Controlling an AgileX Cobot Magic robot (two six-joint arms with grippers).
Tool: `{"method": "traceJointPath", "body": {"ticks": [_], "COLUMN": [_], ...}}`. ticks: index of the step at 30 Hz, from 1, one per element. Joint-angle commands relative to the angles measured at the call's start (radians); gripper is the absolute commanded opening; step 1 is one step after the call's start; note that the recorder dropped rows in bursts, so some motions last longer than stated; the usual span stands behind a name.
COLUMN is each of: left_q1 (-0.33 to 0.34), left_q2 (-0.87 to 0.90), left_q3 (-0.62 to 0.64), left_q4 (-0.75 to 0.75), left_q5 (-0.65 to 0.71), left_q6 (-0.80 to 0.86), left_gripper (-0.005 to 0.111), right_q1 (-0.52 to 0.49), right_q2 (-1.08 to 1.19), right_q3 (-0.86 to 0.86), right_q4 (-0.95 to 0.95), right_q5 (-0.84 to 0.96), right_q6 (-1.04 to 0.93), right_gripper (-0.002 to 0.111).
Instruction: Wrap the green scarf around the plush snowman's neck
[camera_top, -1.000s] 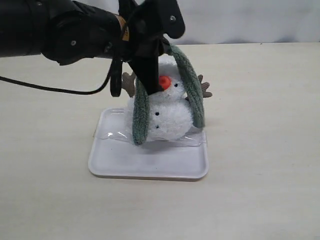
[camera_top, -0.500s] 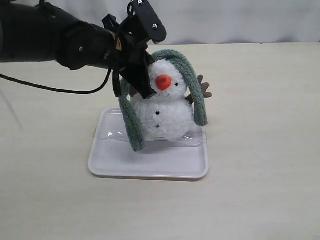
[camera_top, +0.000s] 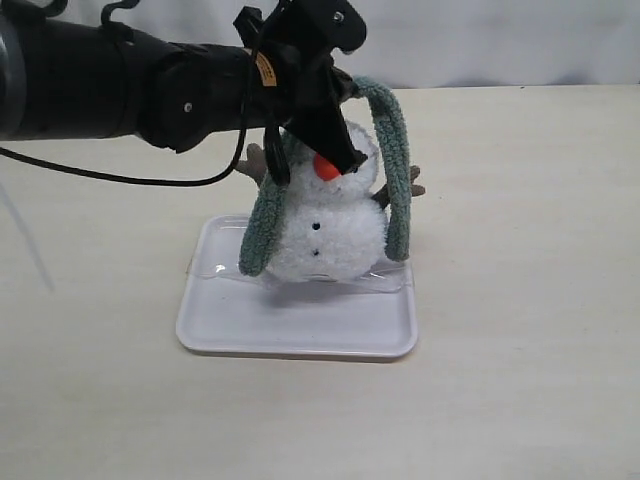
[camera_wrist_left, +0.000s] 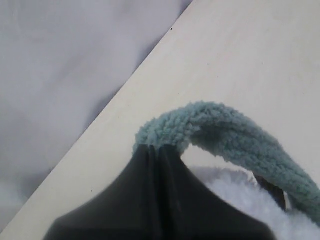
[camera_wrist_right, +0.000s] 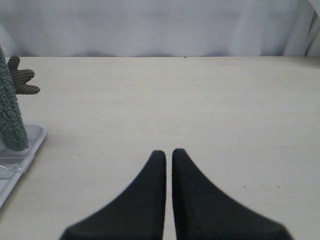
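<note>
The plush snowman (camera_top: 325, 228) stands on a white tray (camera_top: 296, 328), its head partly hidden behind my left gripper (camera_top: 340, 150). The green scarf (camera_top: 392, 150) arches over the head. One end hangs down the snowman's right side and the other down its left side (camera_top: 258, 232). In the left wrist view the left gripper (camera_wrist_left: 155, 148) is shut on the scarf (camera_wrist_left: 225, 131) at its fold, just above white plush (camera_wrist_left: 235, 190). The neck crease is largely in view below the gripper, between the scarf ends. My right gripper (camera_wrist_right: 168, 152) is shut on nothing above bare table.
Crumpled clear plastic (camera_top: 222, 265) lies on the tray under the snowman. A brown twig arm (camera_top: 408, 182) sticks out on the right. The right wrist view catches the tray's corner (camera_wrist_right: 31, 145), a hanging scarf end (camera_wrist_right: 11, 117) and a twig arm (camera_wrist_right: 22, 80). A grey cloth backdrop (camera_top: 500, 40) stands behind the table.
My left gripper has swung back to the right over the snowman's head, still holding the scarf. The scarf's left end has lifted and shifted, and the face is partly covered again.
</note>
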Motion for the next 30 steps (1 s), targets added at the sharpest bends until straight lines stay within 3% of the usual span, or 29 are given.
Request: {"method": "traceJointPath", "body": {"ticks": [1,7,15,23,30], "left_q1": [0.025,0.085,0.084,0.084,0.066], "left_q2": [0.002,0.002,0.002,0.002,-0.010], "left_q3": [0.000,0.000,0.000,0.000,0.000], "left_q4": [0.005,0.002,0.002,-0.144,-0.133], "left_q5": [0.072,0.126,0.136,0.129,0.208], "left_q6": [-0.006,-0.006,-0.006,-0.009,0.001], "left_gripper": [0.000,0.000,0.001,0.037,0.039], "right_q1": [-0.002,-0.002,-0.002,-0.002,-0.002], "right_q2": [-0.002,-0.002,-0.002,-0.002,-0.002], "right_q3": [0.000,0.000,0.000,0.000,0.000], "right_q4": [-0.004,-0.004,-0.004,-0.004,-0.004], "right_q5": [0.004,0.004,0.004,0.004,0.004], "right_q6": [-0.005,-0.005,-0.005,-0.005,-0.005], "right_gripper": [0.004,0.004,0.004,0.004,0.004]}}
